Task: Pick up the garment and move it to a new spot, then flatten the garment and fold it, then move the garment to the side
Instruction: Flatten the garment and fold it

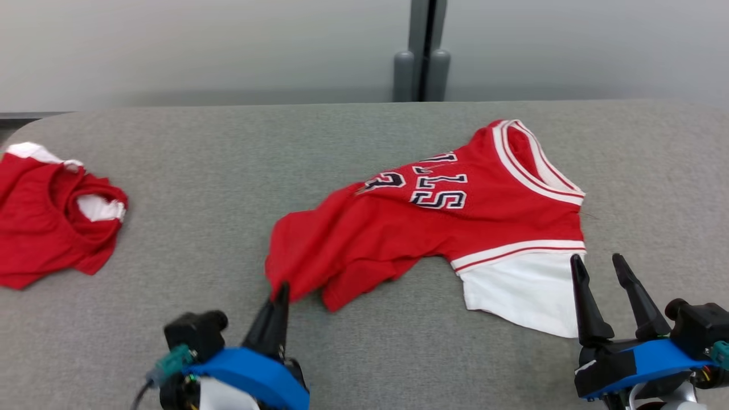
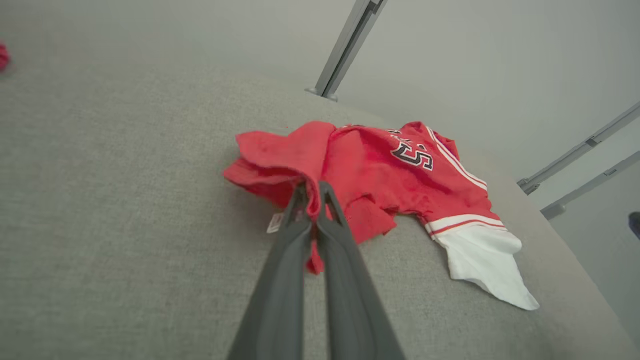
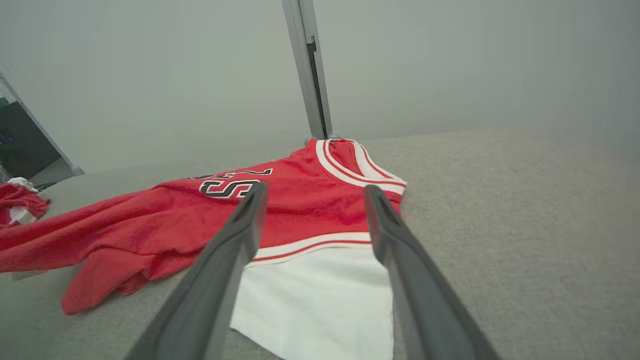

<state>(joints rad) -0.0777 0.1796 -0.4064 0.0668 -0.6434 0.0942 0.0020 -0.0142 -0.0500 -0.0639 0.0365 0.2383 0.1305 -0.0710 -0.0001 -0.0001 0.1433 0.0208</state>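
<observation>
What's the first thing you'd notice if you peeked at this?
The bright red jersey with white trim, crumpled on the grey table. The left claw is shut on its red edge, while the right claw stands open beside the white panel. Another red garment lies bunched at the table's left edge.

a broad grey table with a woven fabric top and a rounded far-left corner carries two pieces of clothing. a red jersey with white-striped trim, dark-outlined lettering and a white panel lies rumpled right of centre. a second red and white garment sits bunched at the left edge, well apart.
</observation>
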